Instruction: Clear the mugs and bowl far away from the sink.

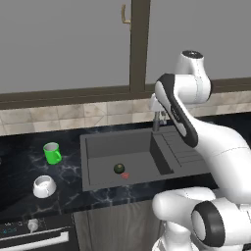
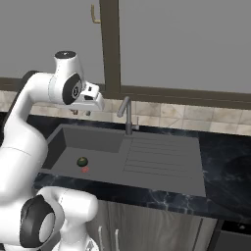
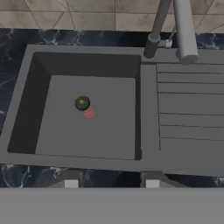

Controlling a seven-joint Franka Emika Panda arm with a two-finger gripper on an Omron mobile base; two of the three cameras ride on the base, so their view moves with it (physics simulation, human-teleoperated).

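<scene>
Pincer [image 3: 108, 183] hangs over the sink [image 1: 105, 144] with jaws parted and nothing between them, evidently not yet committed to a target, while mug [image 1: 52, 153] and bowl [image 1: 43, 186] both stand on the bench left of the basin (bowl nearer the front edge), too close, uncleared.

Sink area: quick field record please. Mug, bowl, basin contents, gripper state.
mug: green mug upright on the dark counter, left of the sink
bowl: white bowl on the same counter, nearer the front edge than the mug, apart from it
sink contents: round dark green object with a small red spot beside it; no dishes
faucet: at the basin's back rim
gripper: above the sink, jaws apart, nothing between them
</scene>
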